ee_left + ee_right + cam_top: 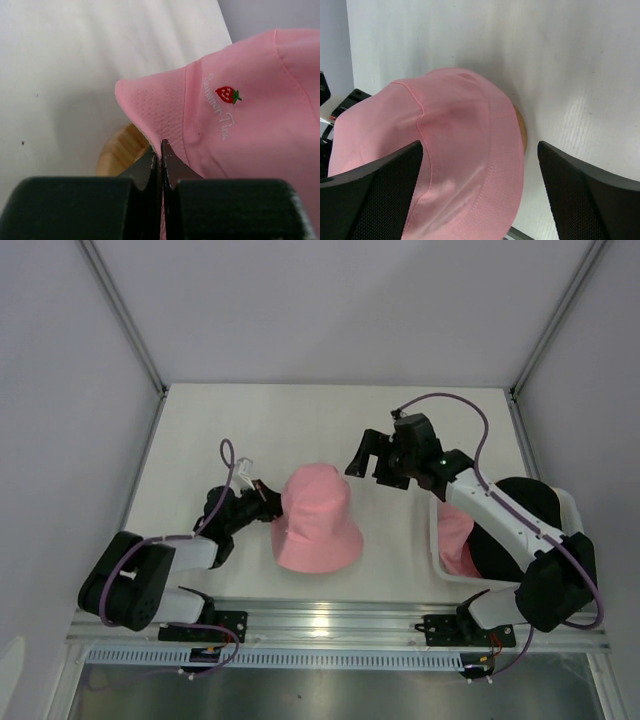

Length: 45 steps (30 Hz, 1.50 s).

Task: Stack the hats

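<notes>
The pink fabric bucket hat [315, 525] sits at the centre of the white table [250, 430], crown up. It is draped over a pale round-topped wooden stand [120, 152], whose edge shows under the brim in both wrist views. The left gripper [268, 498] is at the hat's 9 o'clock, and its jaws are clenched tight on the brim edge, with a fold of pink cloth pinched between them. The right gripper [372, 465] hangs at the hat's 1 o'clock with its jaws spread wide and nothing in them. Its wrist view looks down on the crown between the two fingers, which are clear of the cloth. A white plastic basket [436, 540] stands at the table's 3 o'clock, partly under the right arm. It holds a black hat [530, 502] on its 3 o'clock side and a pinkish fabric piece [456, 538] on its 9 o'clock side. That piece is probably another hat, but its shape and true colour cannot be confirmed from here. Assessment: the task is at an early stage. One hat is on the stand, and the left grip on its brim suggests its seating is being adjusted and is not yet finished. No second hat lies on top of it. The basket's contents are yet to be lifted out and placed over the pink crown one at a time. The open right gripper is the nearer to the basket and is the likely one for that pickup.
</notes>
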### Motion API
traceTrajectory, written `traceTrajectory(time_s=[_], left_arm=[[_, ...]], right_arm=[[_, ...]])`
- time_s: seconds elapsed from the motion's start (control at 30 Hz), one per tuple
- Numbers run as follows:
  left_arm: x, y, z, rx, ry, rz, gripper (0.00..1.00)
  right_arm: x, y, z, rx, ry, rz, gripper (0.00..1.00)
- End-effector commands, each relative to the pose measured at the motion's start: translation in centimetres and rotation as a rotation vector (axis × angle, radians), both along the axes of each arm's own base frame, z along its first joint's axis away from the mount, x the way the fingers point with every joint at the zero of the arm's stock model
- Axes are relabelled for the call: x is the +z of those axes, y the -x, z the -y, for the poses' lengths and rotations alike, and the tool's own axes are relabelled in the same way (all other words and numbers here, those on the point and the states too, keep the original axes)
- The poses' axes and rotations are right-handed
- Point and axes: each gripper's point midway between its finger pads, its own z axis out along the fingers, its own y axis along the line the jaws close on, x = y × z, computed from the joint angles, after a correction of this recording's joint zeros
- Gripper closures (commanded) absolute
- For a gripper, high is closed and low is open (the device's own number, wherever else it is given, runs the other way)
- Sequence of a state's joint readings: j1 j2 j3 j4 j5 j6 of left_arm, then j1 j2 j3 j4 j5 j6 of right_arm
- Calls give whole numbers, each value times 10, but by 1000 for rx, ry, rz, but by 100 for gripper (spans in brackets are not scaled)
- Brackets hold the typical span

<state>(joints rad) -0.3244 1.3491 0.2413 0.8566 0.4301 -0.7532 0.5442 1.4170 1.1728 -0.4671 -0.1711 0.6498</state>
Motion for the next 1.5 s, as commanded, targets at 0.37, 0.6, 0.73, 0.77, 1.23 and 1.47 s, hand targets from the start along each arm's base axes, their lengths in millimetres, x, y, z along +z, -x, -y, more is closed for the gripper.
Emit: traceTrajectory(time_s=[0.37, 0.6, 0.73, 0.77, 1.23, 1.47], left_arm=[[108, -36, -28, 125, -172, 291, 7], [160, -37, -92, 392, -216, 147, 1], [173, -22, -110, 451, -281, 133, 0], [181, -15, -109, 438, -277, 152, 0], [185, 34, -106, 337, -302, 229, 1], [188, 33, -106, 330, -316, 236, 0]], right_arm=[[98, 11, 189, -460, 345, 180, 1], [49, 71, 257, -680, 394, 24, 0], [52, 91, 287, -816, 409, 23, 1], [52, 98, 307, -908, 457, 8, 0], [-15, 113, 354, -1043, 493, -228, 7], [-19, 91, 349, -981, 449, -176, 41]])
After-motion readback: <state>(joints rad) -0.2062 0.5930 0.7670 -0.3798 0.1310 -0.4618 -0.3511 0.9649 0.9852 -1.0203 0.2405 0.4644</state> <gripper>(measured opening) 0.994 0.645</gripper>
